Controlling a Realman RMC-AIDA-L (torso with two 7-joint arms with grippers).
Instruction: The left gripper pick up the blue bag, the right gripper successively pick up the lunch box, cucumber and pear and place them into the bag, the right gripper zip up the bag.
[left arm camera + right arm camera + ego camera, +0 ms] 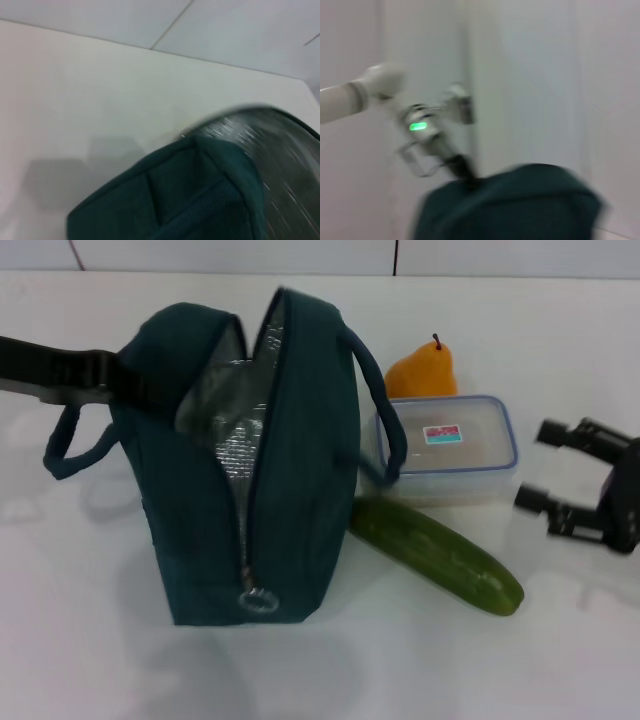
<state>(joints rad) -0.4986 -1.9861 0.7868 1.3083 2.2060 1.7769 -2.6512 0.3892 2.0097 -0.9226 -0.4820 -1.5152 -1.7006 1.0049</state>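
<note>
Left gripper (125,380) at the blue bag (290,490); right gripper (545,465) apart from the goods.

Bag stands upright on the white bench (100,640), zipper undone, silver lining exposed. Left gripper meets its upper left edge; whether its fingers are clamped on the fabric cannot be told. Lunch box (447,448) lies just right of the bag, pear (423,371) behind it, cucumber (436,554) in front, one end beside the bag. Right gripper hangs right of the box, fingers spread, holding nothing.
</note>
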